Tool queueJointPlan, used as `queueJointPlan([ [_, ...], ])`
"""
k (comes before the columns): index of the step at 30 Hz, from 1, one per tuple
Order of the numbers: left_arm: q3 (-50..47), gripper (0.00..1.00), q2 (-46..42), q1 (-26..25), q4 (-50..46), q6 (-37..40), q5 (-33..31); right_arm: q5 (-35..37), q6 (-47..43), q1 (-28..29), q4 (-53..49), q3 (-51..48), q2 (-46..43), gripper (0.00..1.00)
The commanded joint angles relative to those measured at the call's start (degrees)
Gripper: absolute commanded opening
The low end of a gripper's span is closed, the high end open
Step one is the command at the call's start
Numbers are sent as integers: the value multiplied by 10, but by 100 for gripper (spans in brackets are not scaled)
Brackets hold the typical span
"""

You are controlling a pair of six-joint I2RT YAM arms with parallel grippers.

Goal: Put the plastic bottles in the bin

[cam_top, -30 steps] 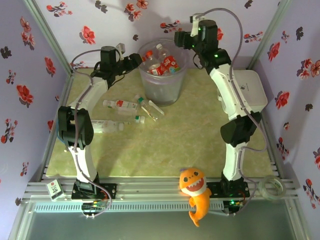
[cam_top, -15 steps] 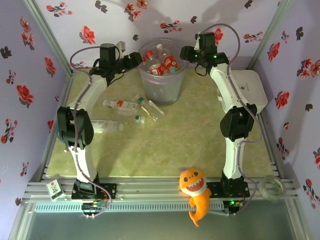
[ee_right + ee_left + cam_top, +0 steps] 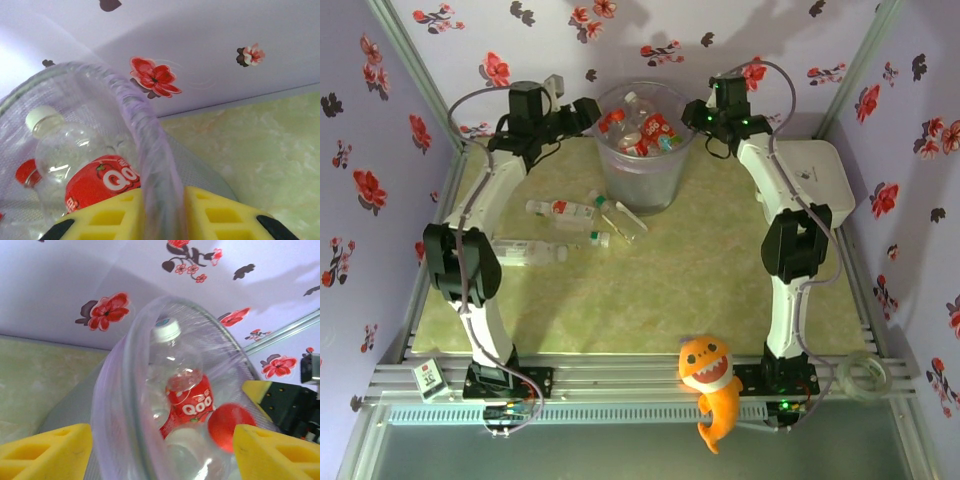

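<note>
The bin point(image 3: 642, 160) stands at the back middle of the table with several plastic bottles point(image 3: 645, 128) inside. My right gripper point(image 3: 162, 200) is shut on the bin's right rim point(image 3: 150, 150), one yellow pad point(image 3: 220, 212) on each side of it. My left gripper point(image 3: 162, 435) is open and straddles the left rim point(image 3: 117, 405), with a red-labelled bottle point(image 3: 187, 400) and a red cap point(image 3: 230, 425) seen between its fingers. Loose bottles lie on the table left of the bin: one point(image 3: 560, 208), a pair point(image 3: 617, 215), and one point(image 3: 528, 250) nearer the left arm.
A white lidded box point(image 3: 825, 180) sits at the right wall behind the right arm. An orange toy shark point(image 3: 708, 385) and a tape roll point(image 3: 865, 375) rest on the front rail. Floral walls close in the back and both sides.
My right gripper dropped from above the bin to its right rim and closed on it. My left gripper opened wider at the left rim.
</note>
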Motion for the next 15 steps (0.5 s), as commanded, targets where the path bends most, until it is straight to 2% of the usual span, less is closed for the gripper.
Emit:
queueJointPlan([
  [1, -27, 76, -54, 14, 18, 11, -10, -5, 15, 5, 9, -33, -18, 22],
  [8, -150, 75, -146, 53, 24, 11, -36, 29, 26, 14, 29, -53, -43, 15],
  [12, -210, 74, -168, 61, 10, 27, -39, 54, 23, 18, -27, -4, -34, 11],
  [15, -234, 74, -175, 62, -20, 51, -53, 72, 18, 23, -57, 22, -37, 0],
])
